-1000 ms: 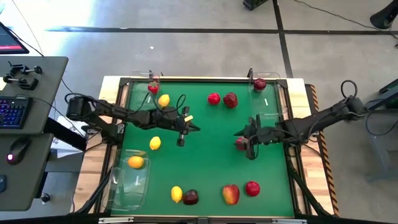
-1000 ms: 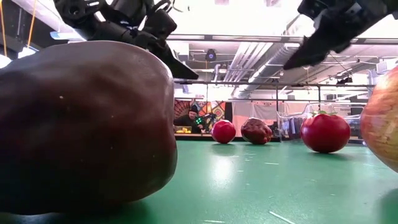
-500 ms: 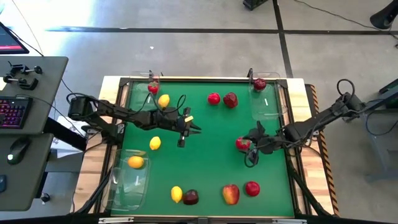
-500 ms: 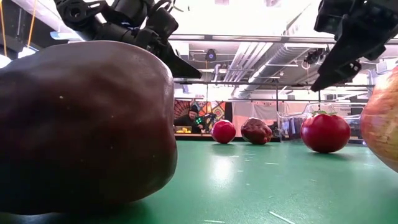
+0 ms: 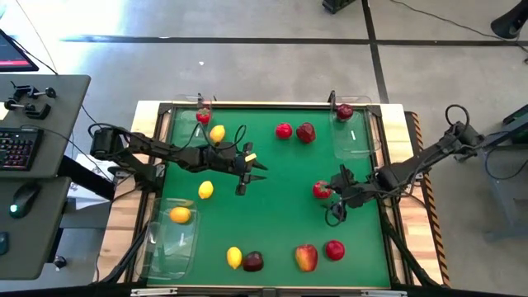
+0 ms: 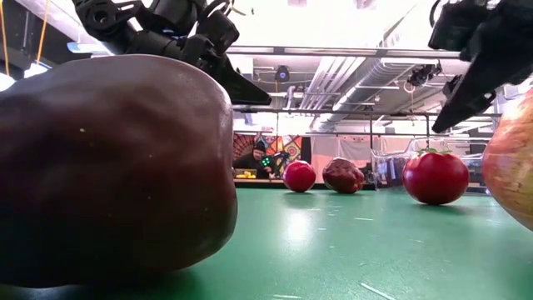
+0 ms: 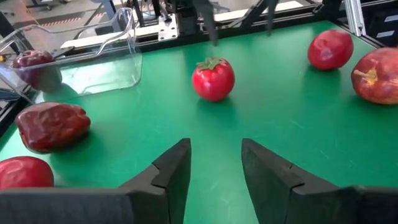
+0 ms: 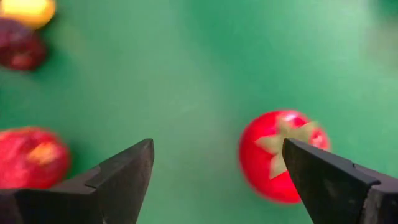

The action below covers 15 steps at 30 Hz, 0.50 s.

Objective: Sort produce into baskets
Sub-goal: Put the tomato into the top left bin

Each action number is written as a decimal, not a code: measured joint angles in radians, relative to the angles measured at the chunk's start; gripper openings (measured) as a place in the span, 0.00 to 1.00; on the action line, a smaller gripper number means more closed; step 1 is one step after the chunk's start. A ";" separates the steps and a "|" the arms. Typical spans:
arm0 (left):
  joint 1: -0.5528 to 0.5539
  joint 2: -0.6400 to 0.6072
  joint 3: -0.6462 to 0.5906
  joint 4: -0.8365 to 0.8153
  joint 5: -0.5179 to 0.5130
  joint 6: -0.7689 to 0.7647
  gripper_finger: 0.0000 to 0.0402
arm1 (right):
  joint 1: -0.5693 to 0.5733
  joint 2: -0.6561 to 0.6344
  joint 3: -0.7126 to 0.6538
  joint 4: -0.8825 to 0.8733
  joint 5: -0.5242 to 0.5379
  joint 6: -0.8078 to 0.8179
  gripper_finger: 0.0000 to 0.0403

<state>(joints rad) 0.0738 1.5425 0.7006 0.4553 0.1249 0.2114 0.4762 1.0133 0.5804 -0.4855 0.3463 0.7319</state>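
Note:
My left gripper (image 5: 252,172) is open and empty above the middle of the green mat; its wrist view (image 7: 214,167) looks across at a bright red tomato (image 7: 213,79). My right gripper (image 5: 332,208) is open and empty just right of and nearer than that tomato (image 5: 321,190), which rests on the mat and also shows in the right wrist view (image 8: 283,155). Lemons (image 5: 217,133) (image 5: 205,190) (image 5: 234,257), a red fruit (image 5: 284,130), a dark red fruit (image 5: 306,132), a dark apple (image 5: 253,261), a red-yellow apple (image 5: 306,257) and a red one (image 5: 334,249) lie loose on the mat.
Three clear trays stand at the mat's corners: far left (image 5: 183,132) with a small red fruit (image 5: 203,116), far right (image 5: 353,136) with a dark red fruit (image 5: 344,111), near left (image 5: 169,243) with a lemon (image 5: 180,215). A desk with a keyboard (image 5: 16,148) stands left of the table.
My right gripper has drawn back from over the tomato toward the table's right and near edges and has lowered a little. The tomato, partly covered before, now lies in plain view in the same spot.

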 joint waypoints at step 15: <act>0.001 0.000 0.000 -0.003 0.000 -0.001 0.36 | 0.269 0.429 0.428 -0.305 -0.122 0.271 0.87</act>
<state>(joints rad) 0.0746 1.5425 0.7010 0.4526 0.1249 0.2108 0.7448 1.4418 1.0079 -0.7905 0.2239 1.0027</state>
